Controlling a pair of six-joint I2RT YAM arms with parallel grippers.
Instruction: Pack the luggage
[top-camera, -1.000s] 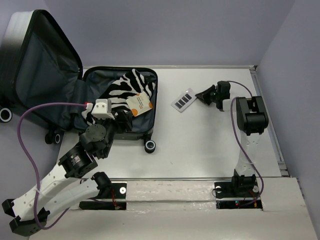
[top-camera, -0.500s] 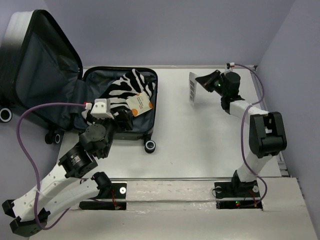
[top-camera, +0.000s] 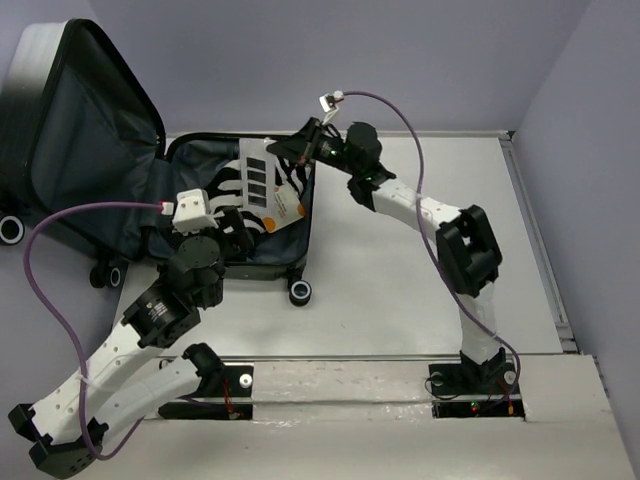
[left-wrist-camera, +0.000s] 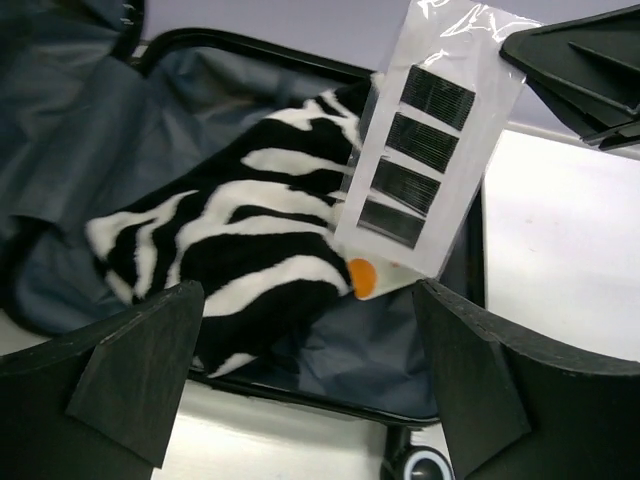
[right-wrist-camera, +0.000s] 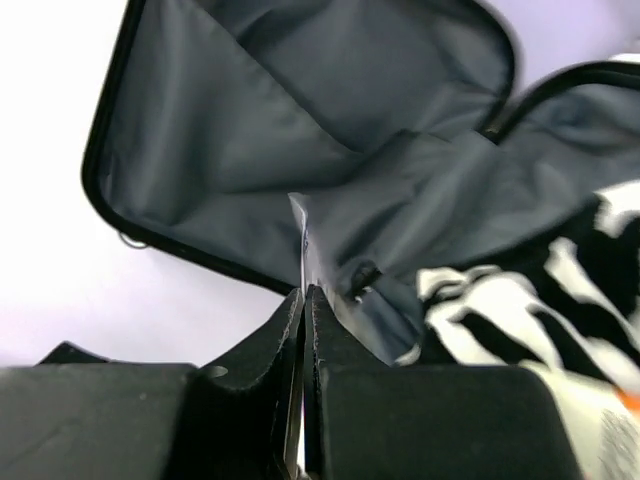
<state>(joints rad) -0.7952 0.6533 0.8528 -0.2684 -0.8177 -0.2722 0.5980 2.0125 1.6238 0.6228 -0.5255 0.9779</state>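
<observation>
While the luggage (top-camera: 90, 140) sits open at the surface's (top-camera: 420, 280) left rear, its lid leans up against the left wall and its base's right rim borders bare white surface running to the right wall. A zebra cloth (left-wrist-camera: 230, 240) and an orange-and-white card (top-camera: 283, 205) lie in the base; the card's print is too small to read. The right claw (top-camera: 290, 150) is clenched on a clear-wrapped packet (left-wrist-camera: 425, 150) of four dark strips, hanging over the base near its right rim. The left claw (top-camera: 240, 225) is spread wide and holds nothing, at the base's near edge. A second ago the packet lay on the surface right of the luggage, and the left claw was narrower.
</observation>
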